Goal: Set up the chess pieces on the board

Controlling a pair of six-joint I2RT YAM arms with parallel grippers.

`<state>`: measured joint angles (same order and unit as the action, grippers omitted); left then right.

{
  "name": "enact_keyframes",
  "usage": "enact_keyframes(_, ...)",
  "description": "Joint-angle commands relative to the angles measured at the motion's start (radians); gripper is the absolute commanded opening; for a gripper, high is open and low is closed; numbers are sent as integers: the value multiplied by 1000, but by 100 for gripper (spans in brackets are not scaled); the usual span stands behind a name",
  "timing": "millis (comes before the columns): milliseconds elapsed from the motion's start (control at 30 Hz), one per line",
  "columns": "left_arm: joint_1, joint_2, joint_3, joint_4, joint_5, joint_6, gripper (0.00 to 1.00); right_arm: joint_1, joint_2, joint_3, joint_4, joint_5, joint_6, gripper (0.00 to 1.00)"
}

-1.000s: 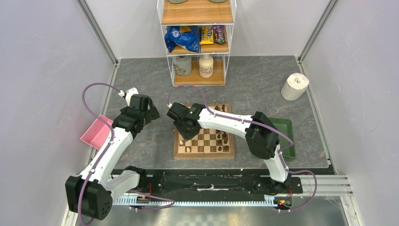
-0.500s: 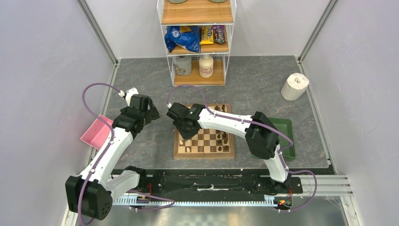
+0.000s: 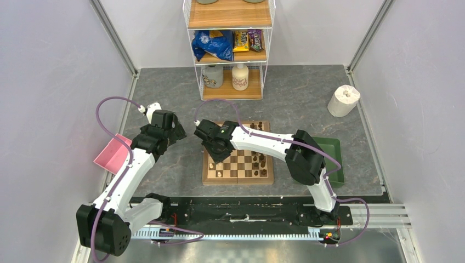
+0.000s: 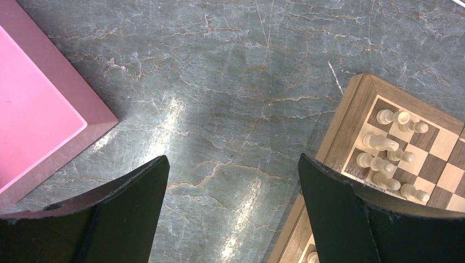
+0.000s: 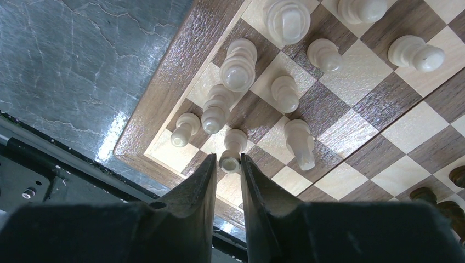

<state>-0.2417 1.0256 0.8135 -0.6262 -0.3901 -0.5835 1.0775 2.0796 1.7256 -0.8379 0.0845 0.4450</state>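
The board (image 3: 241, 166) lies mid-table. Its near left corner (image 5: 164, 104) fills the right wrist view, with several pale chess pieces (image 5: 239, 67) crowded there, all standing upright. My right gripper (image 5: 228, 159) has its jaws narrowed around the top of a small pale rook (image 5: 233, 144) at the fingertips; from above this gripper (image 3: 215, 155) is over the board's left side. Dark pieces (image 3: 259, 161) stand further right. My left gripper (image 4: 233, 160) hangs open and empty over bare table just left of the board (image 4: 351, 107); from above it (image 3: 174, 130) is off the board's far left corner.
A pink tray (image 3: 112, 154) lies left of the left arm, also at the left edge of the left wrist view (image 4: 33, 126). A green tray (image 3: 334, 159) sits right of the board. A paper roll (image 3: 344, 100) and a wire shelf (image 3: 230, 49) stand at the back.
My right gripper's jaws have narrowed around the pale rook. Neither arm has shifted noticeably in the top view.
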Motion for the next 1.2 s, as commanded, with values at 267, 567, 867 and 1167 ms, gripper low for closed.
enact_keyframes(267, 5, -14, -5, 23, 0, -24, 95, 1, -27, -4, -1, 40, 0, 20)
enact_keyframes(567, 5, -16, -3, 25, 0, -24, 95, 39, -140, -15, -26, 16, 7, 19)
enact_keyframes(867, 5, -23, -5, 25, 0, -27, 95, 90, -124, -14, -4, -36, -1, 19)
enact_keyframes(1167, 5, -34, -10, 25, -3, -30, 95, 113, -59, -8, 42, -47, -34, 19)
